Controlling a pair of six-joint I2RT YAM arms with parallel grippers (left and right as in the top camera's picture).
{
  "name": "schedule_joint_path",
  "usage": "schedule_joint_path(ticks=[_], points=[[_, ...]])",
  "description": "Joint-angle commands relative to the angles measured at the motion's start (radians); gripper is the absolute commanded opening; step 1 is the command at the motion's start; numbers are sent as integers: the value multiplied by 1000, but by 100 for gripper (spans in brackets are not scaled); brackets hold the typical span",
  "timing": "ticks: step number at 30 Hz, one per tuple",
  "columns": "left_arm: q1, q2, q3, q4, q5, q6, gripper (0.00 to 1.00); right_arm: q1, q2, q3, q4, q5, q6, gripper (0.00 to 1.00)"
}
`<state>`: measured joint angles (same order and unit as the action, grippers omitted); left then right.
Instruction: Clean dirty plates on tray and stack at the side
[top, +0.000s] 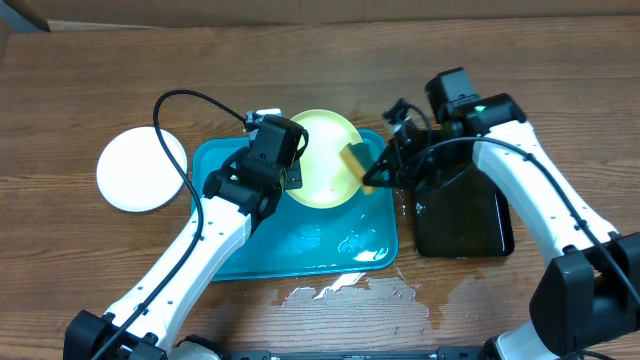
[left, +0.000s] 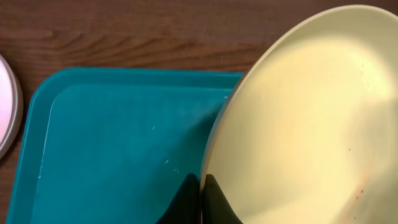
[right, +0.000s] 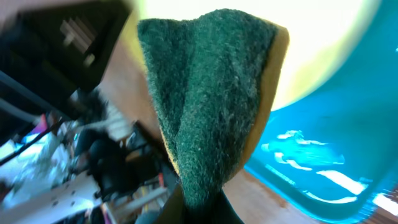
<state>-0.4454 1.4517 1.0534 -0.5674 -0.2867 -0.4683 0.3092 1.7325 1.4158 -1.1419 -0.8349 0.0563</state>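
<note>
One white plate (top: 141, 169) set on table off tray (top: 300, 240) left edge, likely stack start. Yellow plate (top: 325, 155) rim-clamped by closed left gripper (top: 292, 178), tilted over tray far edge for scrubbing. Sponge (top: 356, 160) pinched in closed right gripper (top: 378, 176), held at plate face.

No readable text, label, brand, number or sign shows in any of the views.

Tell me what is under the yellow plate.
The turquoise tray lies under the yellow plate, with wet patches on its bare floor. The left claw pinches the plate's rim. The tray's part directly beneath the plate is covered.
</note>
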Motion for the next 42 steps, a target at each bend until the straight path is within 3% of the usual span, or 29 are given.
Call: schedule_joint_path(ticks=[1, 7, 17, 42], points=[[-8, 0, 14, 42, 7, 16, 4, 76, -25, 10, 6, -64, 13, 4], [-8, -1, 14, 66, 7, 21, 4, 143, -21, -12, 48, -52, 139, 4], [-8, -1, 15, 90, 10, 51, 4, 174, -21, -174, 278, -8, 369, 4], [-8, -1, 15, 95, 23, 80, 4, 172, -21, -218, 402, 301, 480, 4]])
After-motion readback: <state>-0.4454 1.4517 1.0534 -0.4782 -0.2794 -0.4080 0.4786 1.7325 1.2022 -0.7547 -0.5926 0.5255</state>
